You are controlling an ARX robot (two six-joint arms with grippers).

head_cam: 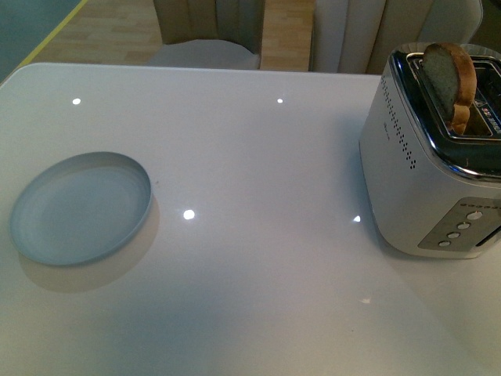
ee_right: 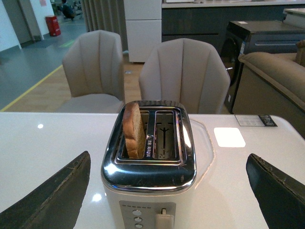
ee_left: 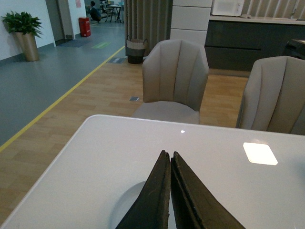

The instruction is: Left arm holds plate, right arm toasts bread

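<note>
1. Front view: white glossy table (head_cam: pixel 250 157) fills the frame; ceiling lights show as small bright dots on it.
2. Plate (head_cam: pixel 81 207), pale blue-grey w/ a low rim, sits flat at the left-center of the frame, near the table's left edge. Nothing on it.
3. Toaster (head_cam: pixel 427 168), white body w/ chrome top, stands at the right edge of the frame, well apart from the plate. Row of round buttons on its lower right face.
4. Bread (head_cam: pixel 448 82) stands upright in a toaster slot at the upper right, roughly its top half sticking out; brown crust, rounded top.
5. Neither arm shows in the front view.
6. Left wrist view: left gripper (ee_left: pixel 170 164) is clenched, its two black wedge fingers pressed together w/ only a hairline seam, holding nothing. Pale rim of the plate (ee_left: pixel 125 202) shows just under the tips at bottom center; prob. hovering, contact can't be judged.
7. Right wrist view: right gripper (ee_right: pixel 169 191) is spread wide, black fingers (ee_right: pixel 57 198) at lower left and lower right corners, toaster (ee_right: pixel 150 167) centered between them, untouched.
8. Same view: bread (ee_right: pixel 134 130) in the left slot, right slot empty; lever (ee_right: pixel 163 212) on the front face.
9. Beige chairs (ee_right: pixel 183 76) behind the table.
</note>
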